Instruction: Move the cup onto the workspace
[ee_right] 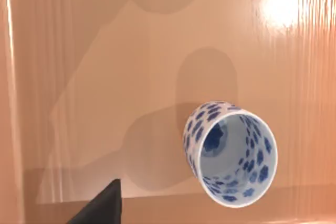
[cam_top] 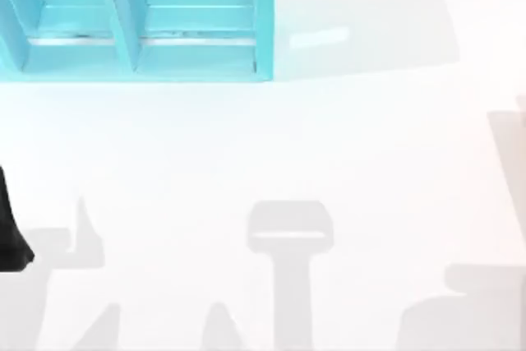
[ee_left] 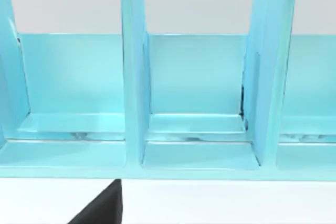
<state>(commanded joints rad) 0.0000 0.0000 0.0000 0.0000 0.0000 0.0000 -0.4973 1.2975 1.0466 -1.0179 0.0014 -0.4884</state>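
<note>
Cup waiting on a tan floor, not yet taken.

The cup [ee_right: 230, 151] stands upright at the right claw's [ee_right: 102, 205] four o'clock; its grip I cannot tell. Glazed, rigid, probably light, slick and breakable: pinch across the walls below the rim.

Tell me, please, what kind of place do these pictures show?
Probably a rendered tabletop test scene, not a real room. A plain white workspace carries a teal-blue compartmented shelf unit at its far left. The right wrist view shows the blue-patterned cup on an orange-brown wood-like surface.

Plain black gripper [ee_left: 100, 205] finger tips
</note>
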